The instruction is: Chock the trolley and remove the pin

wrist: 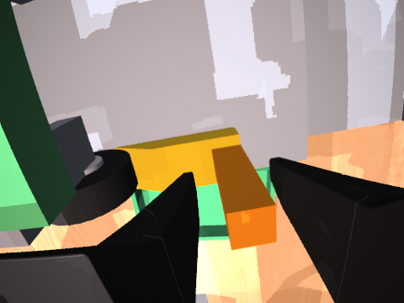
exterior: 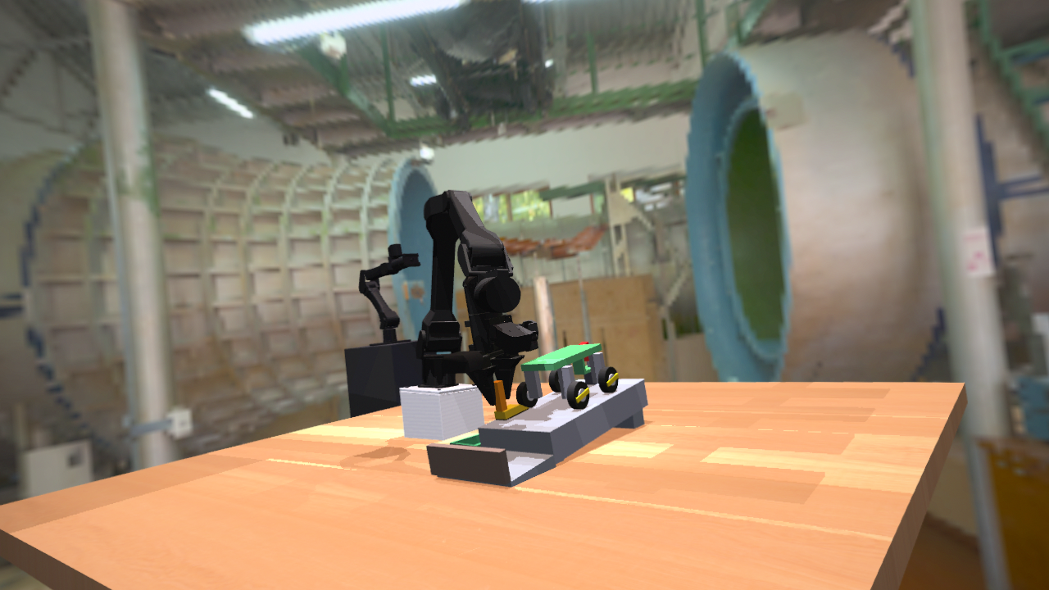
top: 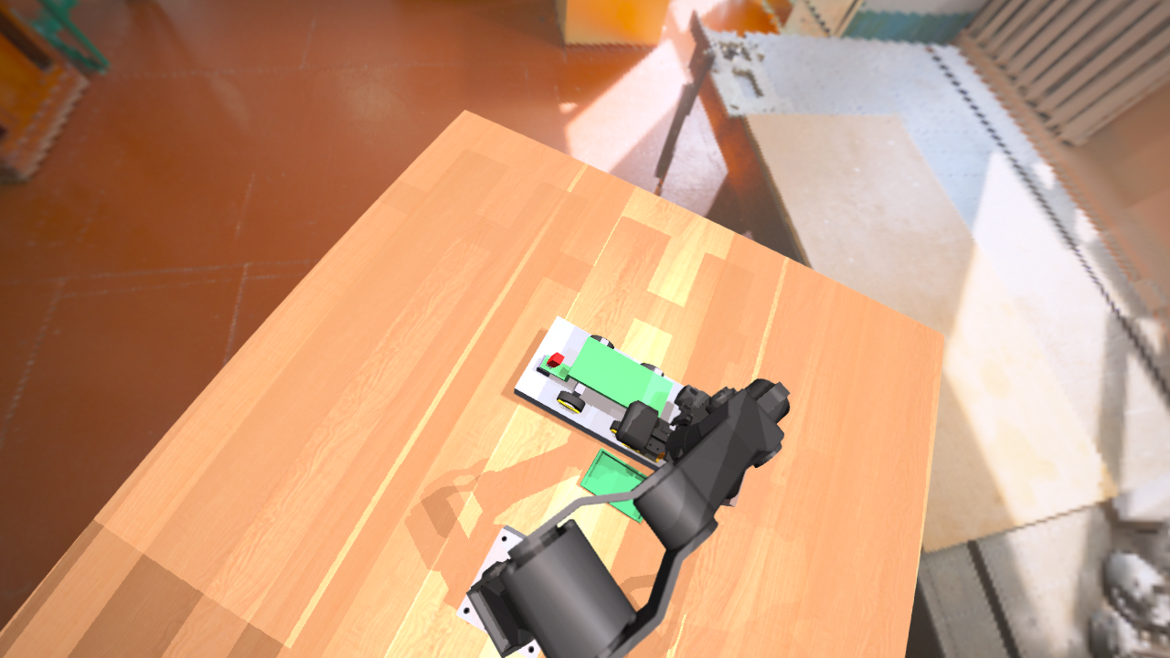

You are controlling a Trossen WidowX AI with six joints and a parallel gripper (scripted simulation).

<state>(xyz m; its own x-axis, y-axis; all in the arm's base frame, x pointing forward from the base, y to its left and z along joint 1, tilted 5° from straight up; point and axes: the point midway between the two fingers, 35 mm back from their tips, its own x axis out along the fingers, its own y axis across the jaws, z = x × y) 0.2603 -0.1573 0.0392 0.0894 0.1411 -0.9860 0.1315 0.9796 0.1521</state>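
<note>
Best to draw the black parallel-jaw gripper (top: 652, 435) (exterior: 500, 400) (wrist: 231, 174), spread around but not pinching the upright orange handle (top: 661, 457) (exterior: 501, 398) (wrist: 248, 198), up along its long axis, leaving the yellow wedge chock (exterior: 515, 412) (wrist: 168, 166) downhill of the nearest black wheel (top: 615, 429) (exterior: 526, 394) (wrist: 114, 185), apparently touching.

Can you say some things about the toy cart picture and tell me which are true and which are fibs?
1. The black gripper is squeezing the orange upright handle. False: its fingers stand apart, on either side of it.
2. The red-headed stop pin is at the cart's uphill end. True.
3. The flat green cart top is upside down on the table. False: it sits above the wheels, on the ramp.
4. The yellow chock is on the ramp's downhill part. True.
</note>
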